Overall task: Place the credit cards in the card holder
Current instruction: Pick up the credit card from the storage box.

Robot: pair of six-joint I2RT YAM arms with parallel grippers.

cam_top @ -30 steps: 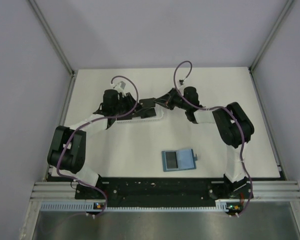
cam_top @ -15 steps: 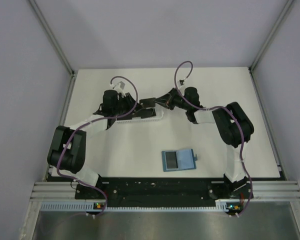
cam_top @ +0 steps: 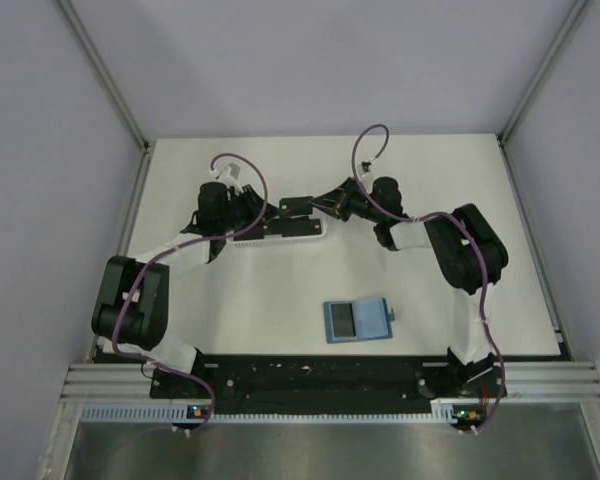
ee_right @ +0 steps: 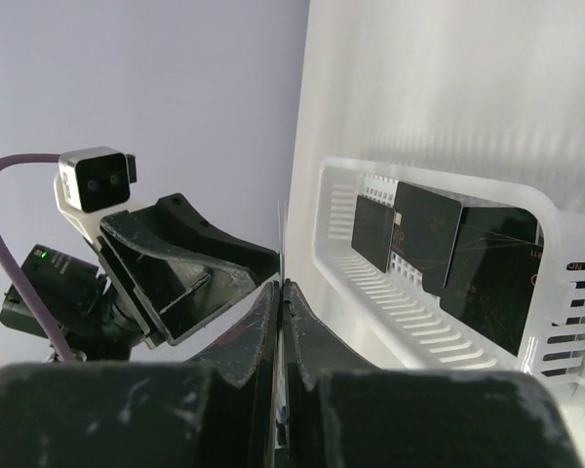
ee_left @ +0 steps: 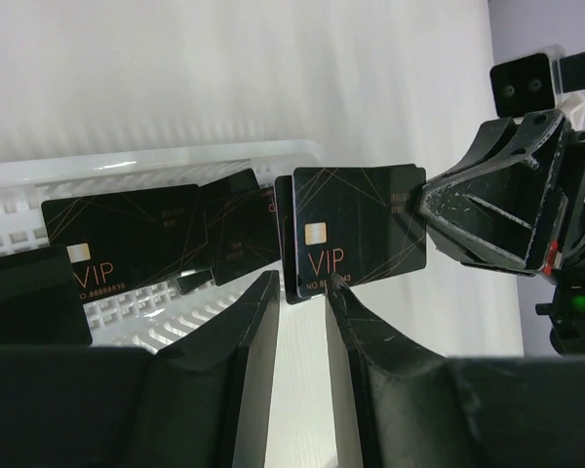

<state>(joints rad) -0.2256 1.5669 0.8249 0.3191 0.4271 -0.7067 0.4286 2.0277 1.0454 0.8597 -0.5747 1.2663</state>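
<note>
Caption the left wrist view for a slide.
Right jaws pinch two black cards before the open left jaws; more cards sit in the white basket.

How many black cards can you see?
5. Two held cards are pinched in the right fingers; in the white basket stand a near card, a middle card and a far card. Others may be hidden.

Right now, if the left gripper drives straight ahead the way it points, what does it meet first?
Likely the thin black VIP credit cards pinched by the right gripper, just past the left gripper's open fingertips; depth is unclear.
</note>
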